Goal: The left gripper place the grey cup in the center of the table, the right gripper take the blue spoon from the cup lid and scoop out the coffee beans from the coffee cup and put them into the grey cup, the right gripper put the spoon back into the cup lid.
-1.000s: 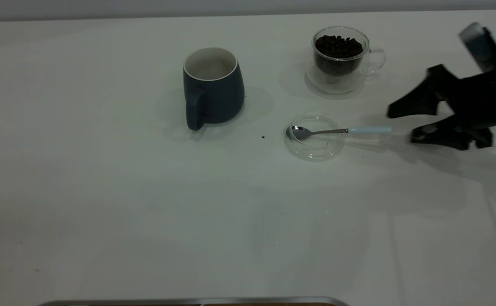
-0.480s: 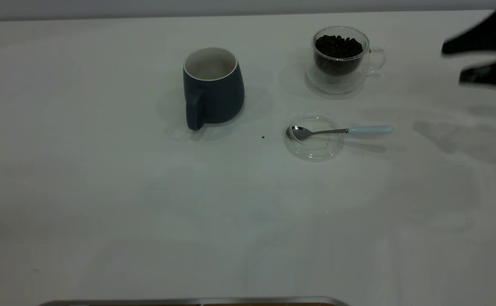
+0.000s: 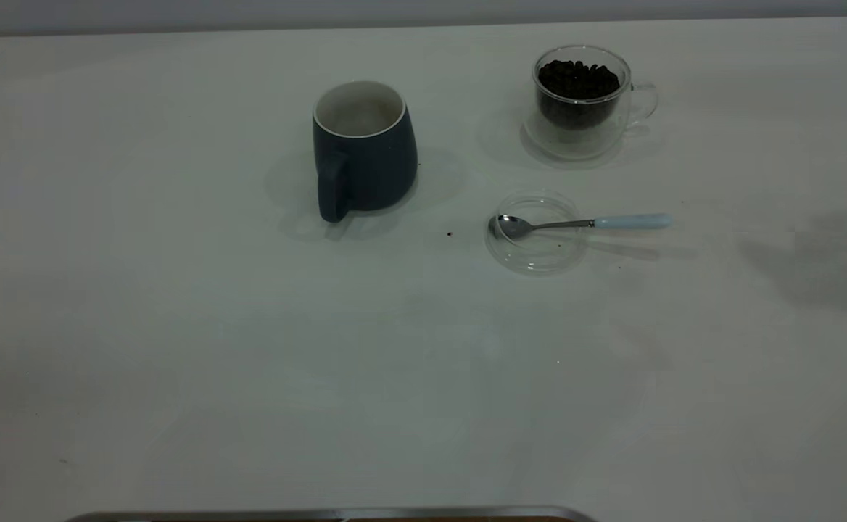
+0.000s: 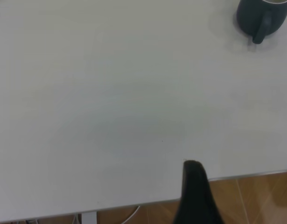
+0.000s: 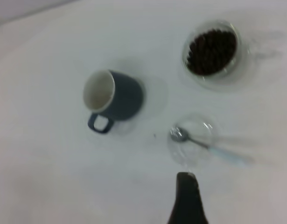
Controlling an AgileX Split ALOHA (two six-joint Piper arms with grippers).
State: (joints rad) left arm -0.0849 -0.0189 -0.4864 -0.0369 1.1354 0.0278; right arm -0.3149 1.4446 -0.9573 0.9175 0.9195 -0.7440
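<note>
- Mug [image 3: 364, 148] stands upright near the middle of the table [image 3: 249, 362], with its handle turned toward the near edge in the outside view. It is dark blue-grey and white inside. What is at the bottom of it is too dim to make out.
- Glass cup [image 3: 581, 98] sits off to the right of the mug, well apart from it. It holds a heap of dark beans [image 3: 577, 78]. Its thin handle sticks out on the side away from the mug.
- Lid [image 3: 537, 232] lies flat on the table, in front of the glass cup and not touching it.
- Spoon [image 3: 583, 223] rests with its shiny bowl inside the lid. Its pale blue handle reaches out over the rim, pointing away from the mug.
- One tiny dark crumb [image 3: 449, 234] lies on the table between the mug and the lid.
- Neither gripper shows in the outside view.
- Left gripper [image 4: 195, 196]: only one black finger shows in its wrist view, over the table edge and far from the mug. I cannot tell if it is open or closed.
- Right gripper [image 5: 187, 200]: only one black finger shows in its wrist view, high above the lid. I cannot tell if it is open or closed either.
</note>
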